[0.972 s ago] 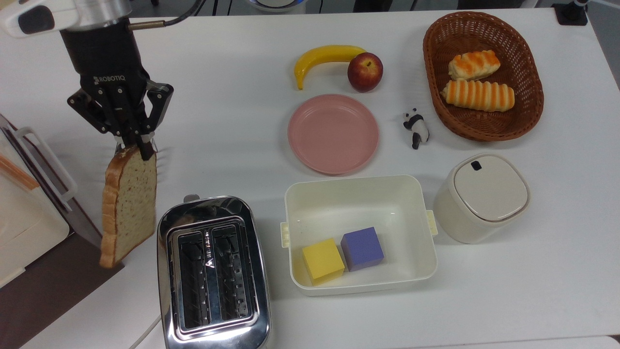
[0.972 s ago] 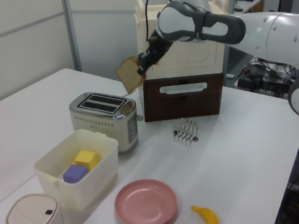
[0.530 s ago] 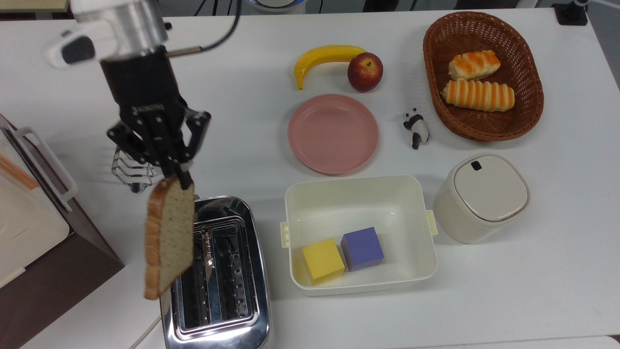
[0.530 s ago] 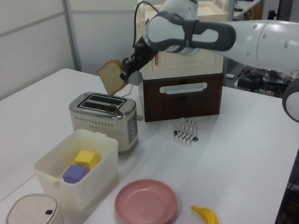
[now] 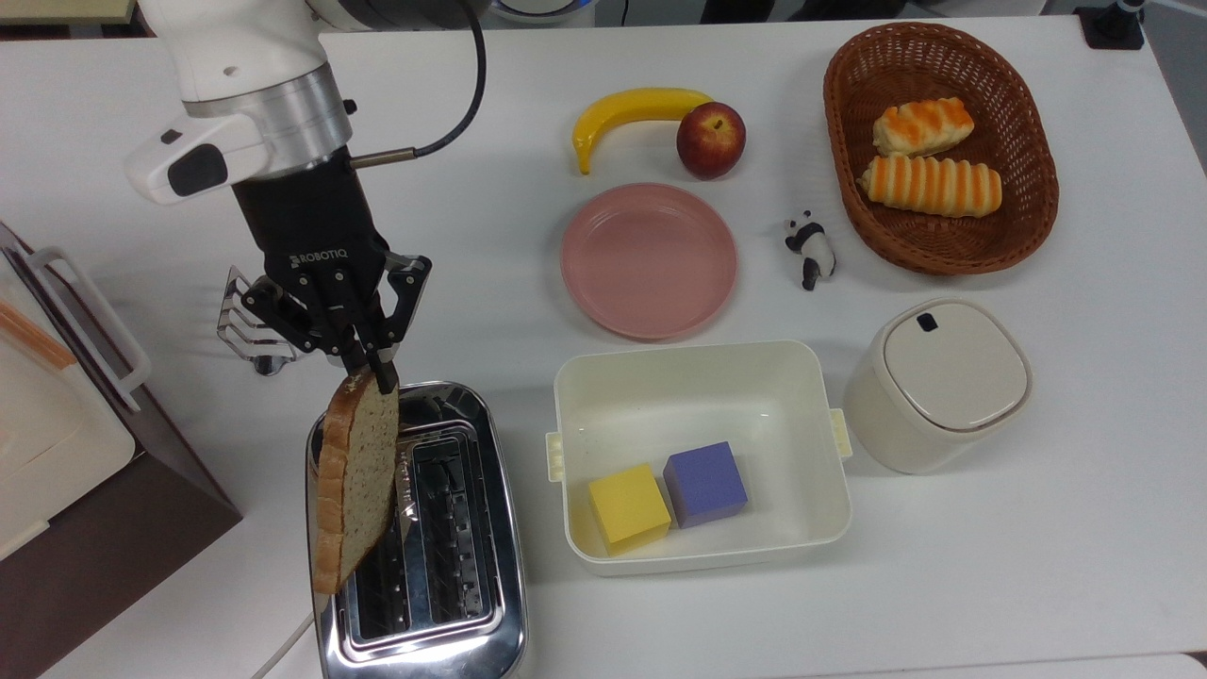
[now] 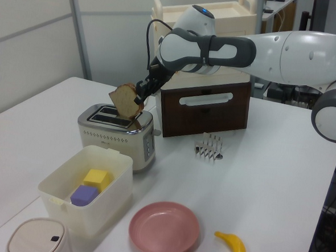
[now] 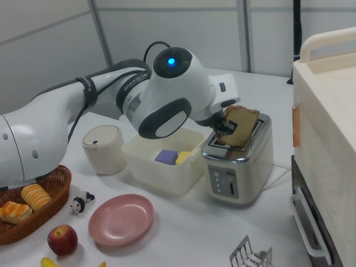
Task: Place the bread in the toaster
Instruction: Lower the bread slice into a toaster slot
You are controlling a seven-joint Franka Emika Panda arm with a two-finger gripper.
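Jaws: pressed together on the top edge of the bread, pinching it at one end.

Gripper point(image 5: 374, 370): black two-finger unit, fingers pointing down toward the toaster; in the left view point(image 6: 140, 91) it sits just above the toaster's top.

Bread point(image 5: 356, 486): one flat slice, brown crust, speckled beige crumb. Hangs from the gripper, held clear of the table. Long axis runs from the gripped end downward and away from the gripper, along the length of the toaster's slots in the top view. Seen nearly edge-on in the top view, with the crust edge toward the top view's left and the crumb face toward the top view's right. In the left view point(image 6: 126, 101) the slice is tilted, its lower end at the toaster's top; whether it has entered a slot cannot be told. In the right view point(image 7: 239, 127) it stands over the toaster's top, leaning.

Toaster point(image 5: 443, 538): shiny chrome, two dark slots, on the white table point(image 5: 990, 528). The bread overlaps the slot at the top view's left.

Wire toast rack point(image 5: 247, 325): on the table just beyond the gripper, partly covered by it.

White tub point(image 5: 702, 377): beside the toaster on the top view's right, holding a yellow cube point(image 5: 628, 506) and a purple cube point(image 5: 705, 483), touching.

Pink plate point(image 5: 649, 259): beyond the tub, bare.
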